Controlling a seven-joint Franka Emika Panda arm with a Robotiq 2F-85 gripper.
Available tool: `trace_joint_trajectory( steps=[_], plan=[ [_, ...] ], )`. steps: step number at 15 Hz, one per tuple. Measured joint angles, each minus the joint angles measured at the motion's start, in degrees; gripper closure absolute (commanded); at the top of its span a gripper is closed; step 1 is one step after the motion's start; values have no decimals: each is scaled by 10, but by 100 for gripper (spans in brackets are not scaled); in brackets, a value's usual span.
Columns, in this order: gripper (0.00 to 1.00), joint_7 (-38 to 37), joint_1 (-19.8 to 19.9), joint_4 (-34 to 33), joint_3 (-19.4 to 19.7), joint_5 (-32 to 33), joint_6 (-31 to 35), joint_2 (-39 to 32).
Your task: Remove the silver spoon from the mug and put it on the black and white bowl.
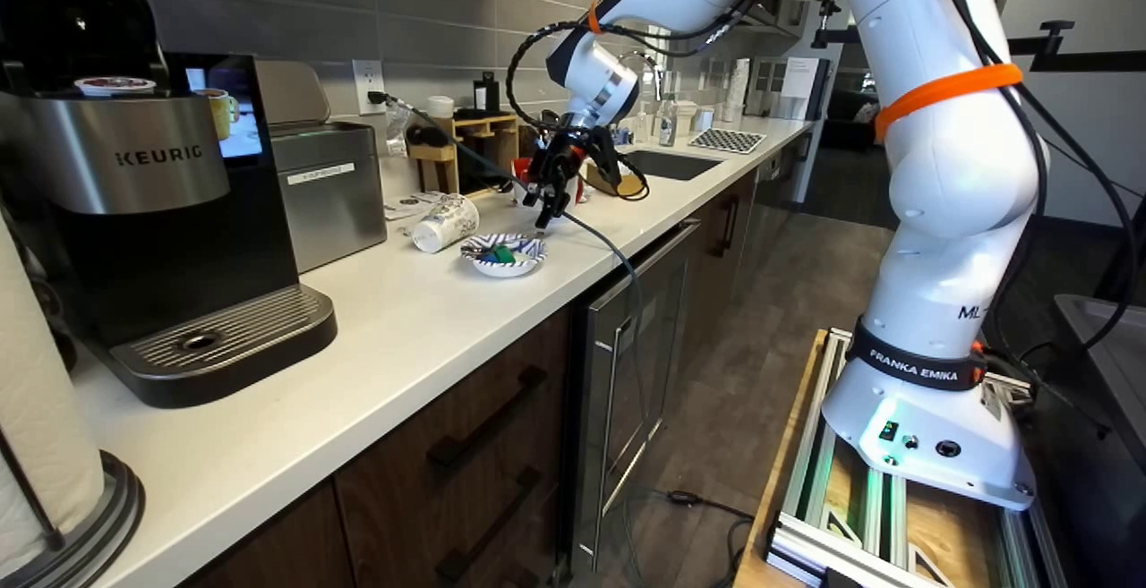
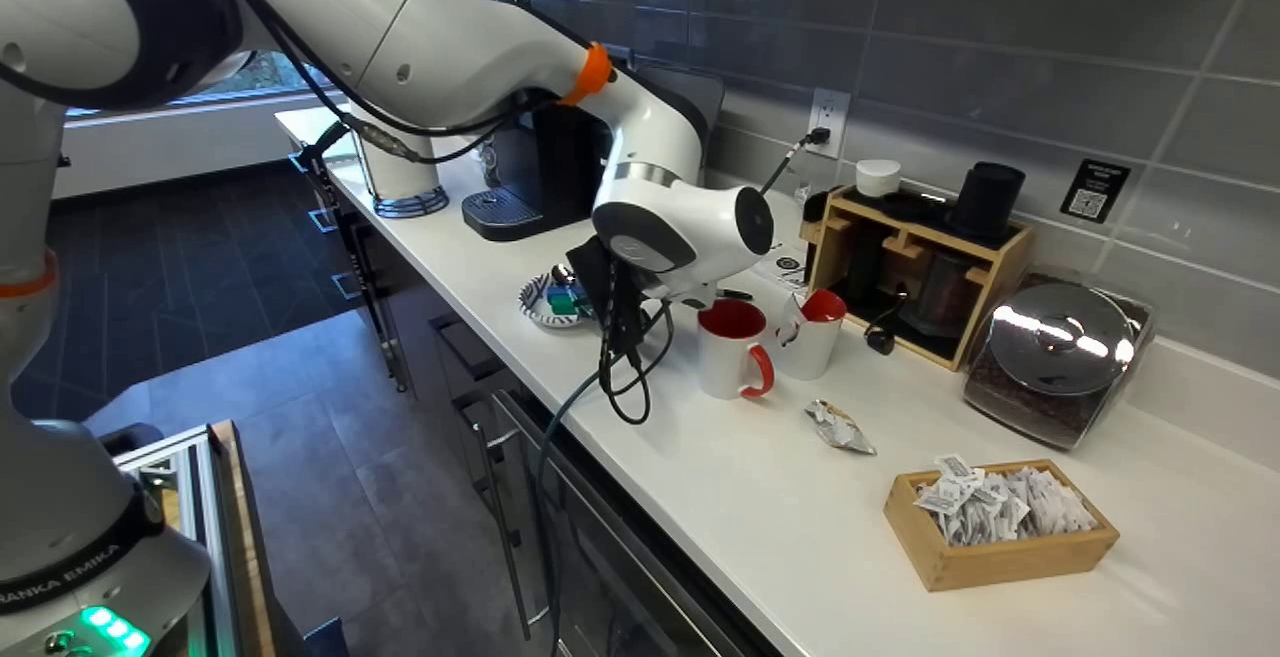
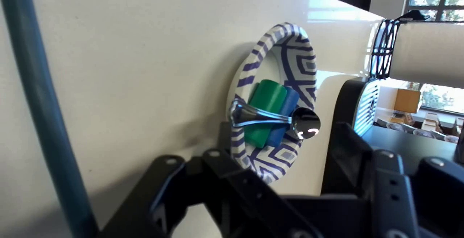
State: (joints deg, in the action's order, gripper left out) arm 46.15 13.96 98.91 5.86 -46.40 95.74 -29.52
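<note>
The silver spoon (image 3: 259,116) lies across the black and white bowl (image 3: 250,67) in the wrist view, resting over a green and a blue piece. Its handle end is at the near rim and its scoop at the far rim. The bowl also shows on the counter in both exterior views (image 1: 506,269) (image 2: 535,305). My gripper (image 3: 284,140) is open and empty, its fingers apart, beside the bowl and apart from the spoon. It also shows above the counter in an exterior view (image 1: 544,210). A white mug with red inside (image 2: 728,362) stands behind the gripper, with a second mug (image 2: 810,347) beside it.
A paper cup (image 1: 446,223) lies on its side near the bowl. A coffee machine (image 1: 179,212) and metal box (image 1: 336,185) stand along the wall. A cable (image 3: 40,96) crosses the counter by the gripper. A wooden organizer (image 2: 920,267) and packet box (image 2: 1000,552) stand beyond the mugs.
</note>
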Motion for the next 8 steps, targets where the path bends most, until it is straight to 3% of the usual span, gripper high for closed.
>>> trace_joint_trajectory(
  steps=[8],
  plan=[
    [0,-19,-6,6,-5,20,75,9]
  ],
)
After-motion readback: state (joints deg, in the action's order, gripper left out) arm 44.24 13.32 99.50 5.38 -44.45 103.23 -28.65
